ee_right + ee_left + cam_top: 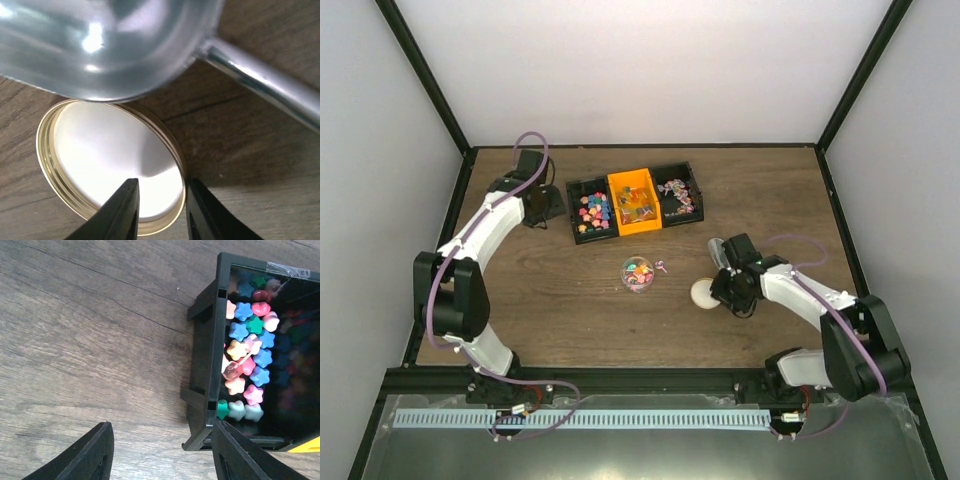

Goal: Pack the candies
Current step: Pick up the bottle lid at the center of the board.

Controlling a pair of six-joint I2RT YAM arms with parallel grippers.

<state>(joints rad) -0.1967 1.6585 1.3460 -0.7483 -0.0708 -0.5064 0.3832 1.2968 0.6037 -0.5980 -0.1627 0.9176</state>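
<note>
3 bins [642, 230] at the counter's [550, 310] far side hold most candies [595, 212]. Some sit in the jar [638, 273] at centre, a single lollipop beside it. The right hand [161, 202] straddles the rim of the upturned lid [105, 150], likely to cap the jar; whether it pinches yet I cannot tell. The left hand [160, 460] hangs released by the left bin [205, 365], perhaps for more candies. No writing is readable.

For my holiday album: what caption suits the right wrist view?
The right tool straddles the rim of an upturned cream lid; a shiny metal scoop fills the frame's top.
</note>
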